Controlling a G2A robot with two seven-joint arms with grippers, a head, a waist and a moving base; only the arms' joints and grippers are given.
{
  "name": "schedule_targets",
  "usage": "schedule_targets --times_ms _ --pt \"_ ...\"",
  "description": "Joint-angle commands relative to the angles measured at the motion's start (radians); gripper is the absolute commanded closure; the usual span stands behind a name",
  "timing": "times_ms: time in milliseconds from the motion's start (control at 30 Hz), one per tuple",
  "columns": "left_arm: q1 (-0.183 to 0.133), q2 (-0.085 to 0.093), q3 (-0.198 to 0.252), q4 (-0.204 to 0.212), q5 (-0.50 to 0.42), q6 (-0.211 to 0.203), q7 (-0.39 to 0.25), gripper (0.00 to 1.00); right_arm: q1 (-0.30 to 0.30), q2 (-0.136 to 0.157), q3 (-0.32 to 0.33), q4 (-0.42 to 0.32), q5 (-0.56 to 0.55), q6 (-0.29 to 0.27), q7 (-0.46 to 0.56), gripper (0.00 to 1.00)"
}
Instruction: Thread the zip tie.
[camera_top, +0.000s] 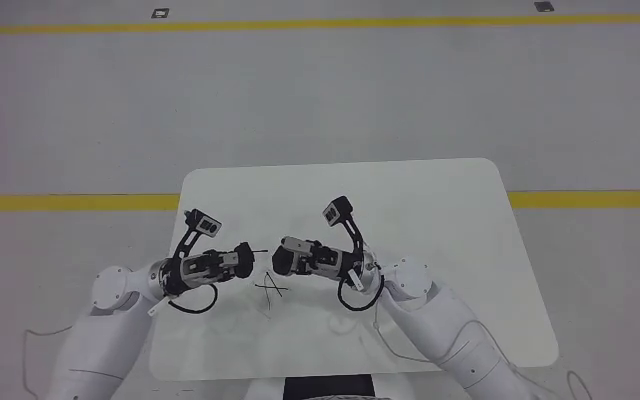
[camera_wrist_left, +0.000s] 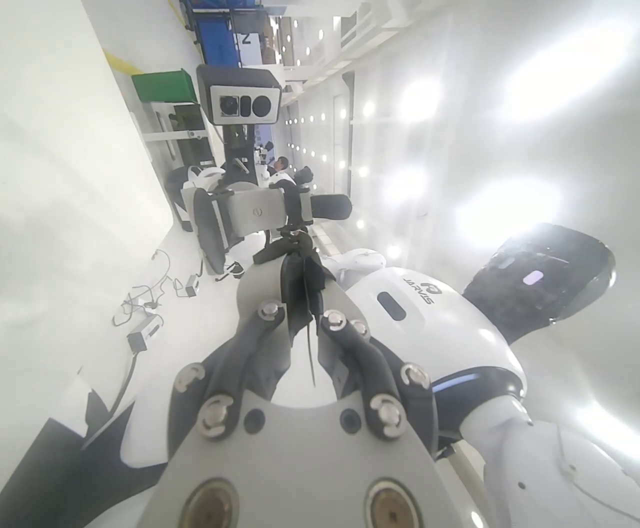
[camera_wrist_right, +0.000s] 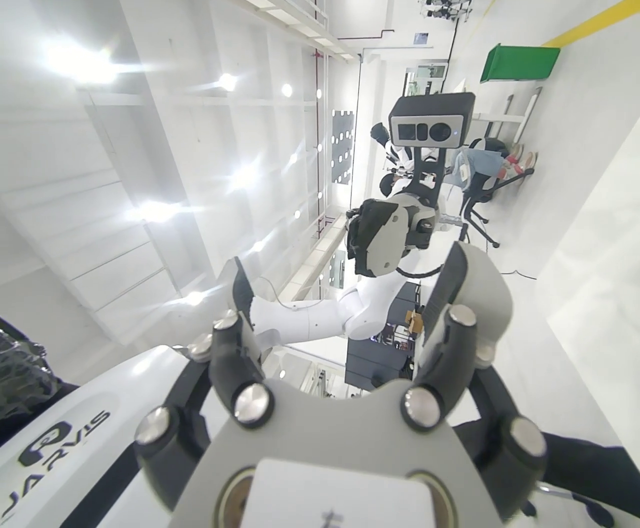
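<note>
Nearest, around the middle of the white desk (camera_top: 450, 220): spare ties (camera_top: 270, 287), thin and black, lying crossed over each other. Just past them: left hand (camera_wrist_left: 301, 267), pinched tight on a thin black zip tie (camera_wrist_left: 310, 345), with the long end trailing back between its fingers toward the palm. Facing it, tip to tip, near but not touching: right hand (camera_wrist_right: 350, 275), spread wide, with nothing inside. Short end of the zip tie poking out toward that wide gap. Farther off: the rest of the desk, then grey floor (camera_top: 320, 100) with a yellow line (camera_top: 90, 202).
</note>
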Motion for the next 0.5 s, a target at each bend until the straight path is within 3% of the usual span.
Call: schedule_targets --times_ms 0,200,467 --pt "0.000 0.001 0.004 0.000 -0.003 0.008 -0.006 1.00 0.002 -0.001 -0.004 0.004 0.005 -0.004 0.004 0.77" --pt "0.002 0.006 0.021 -0.001 -0.015 0.019 -0.006 1.00 0.010 -0.007 -0.018 0.017 0.015 -0.017 0.007 1.00" --pt "-0.005 0.012 0.036 0.014 -0.029 0.017 -0.006 1.00 0.016 -0.010 -0.024 0.028 0.016 -0.025 0.010 1.00"
